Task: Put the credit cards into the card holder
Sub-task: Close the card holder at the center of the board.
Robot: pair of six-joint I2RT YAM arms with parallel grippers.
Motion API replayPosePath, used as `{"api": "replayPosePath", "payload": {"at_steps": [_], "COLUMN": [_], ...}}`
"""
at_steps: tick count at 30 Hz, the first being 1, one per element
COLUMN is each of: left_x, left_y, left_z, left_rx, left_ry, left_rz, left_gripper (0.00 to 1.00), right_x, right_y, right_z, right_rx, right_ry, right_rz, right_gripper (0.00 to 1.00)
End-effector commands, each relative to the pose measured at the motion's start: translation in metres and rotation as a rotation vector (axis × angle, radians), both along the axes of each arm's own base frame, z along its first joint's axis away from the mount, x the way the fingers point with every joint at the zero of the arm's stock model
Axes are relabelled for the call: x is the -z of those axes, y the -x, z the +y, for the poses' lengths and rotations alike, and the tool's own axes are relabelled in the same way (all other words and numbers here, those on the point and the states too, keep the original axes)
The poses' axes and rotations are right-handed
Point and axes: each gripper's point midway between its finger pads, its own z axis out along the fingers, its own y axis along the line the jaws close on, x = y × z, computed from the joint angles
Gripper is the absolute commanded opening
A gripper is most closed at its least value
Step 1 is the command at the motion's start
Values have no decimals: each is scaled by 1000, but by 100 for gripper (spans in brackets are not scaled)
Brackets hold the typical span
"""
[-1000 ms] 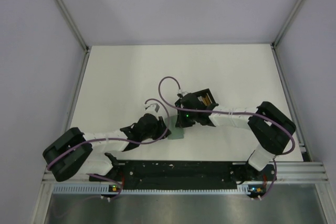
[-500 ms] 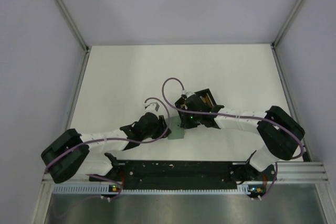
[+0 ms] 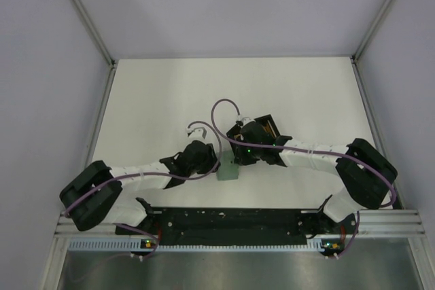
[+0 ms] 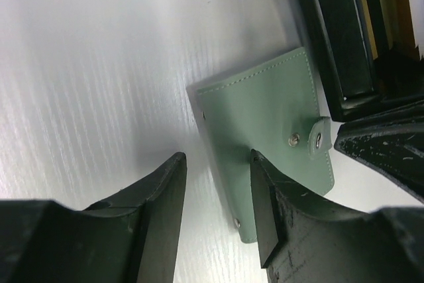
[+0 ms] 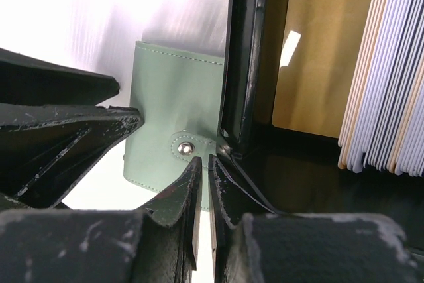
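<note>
Nothing is loaded yet: the card holder (image 4: pixel 265 124) lies unsnapped near the table's (image 3: pixel 170 100) front edge, credit cards (image 5: pixel 384 64) in the black box (image 5: pixel 242 51), left gripper (image 4: pixel 217 164) gaping, right gripper (image 5: pixel 205 160) nearly closed.

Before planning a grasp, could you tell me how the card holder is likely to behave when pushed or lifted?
The card holder lies flat and thin on the smooth table, so it would probably slide rather than tip. Its stitched cover looks soft, likely bending if lifted by an edge.
</note>
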Motion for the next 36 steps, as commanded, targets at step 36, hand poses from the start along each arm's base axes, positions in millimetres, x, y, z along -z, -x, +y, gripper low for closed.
{"api": "replayPosePath", "payload": {"at_steps": [36], "left_x": [29], "left_y": [8], "left_z": [-6], "left_rx": [73], "left_ry": [-39], "left_rz": [69], "left_gripper": [29], "right_x": [22], "right_y": [-14], "right_z": [6], "right_rx": [-8], "right_ry": [59], "right_rz": [28], "right_gripper": [7]}}
